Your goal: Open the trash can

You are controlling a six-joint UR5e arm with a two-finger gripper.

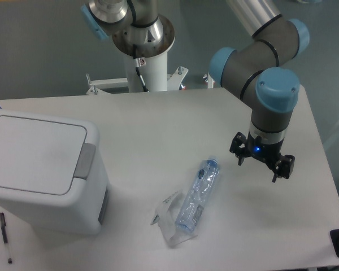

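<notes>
Trash can (42,169) sits at tabletop's left edge, lid down, grey tab (85,161) facing inward so you can press it. Gripper (262,161) hovers near right edge, fingers apart, holding nothing.

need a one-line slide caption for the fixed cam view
UR5e gripper hovers open over the table's right side, far from the closed white trash can at left; a clear plastic bottle lies between.
</notes>
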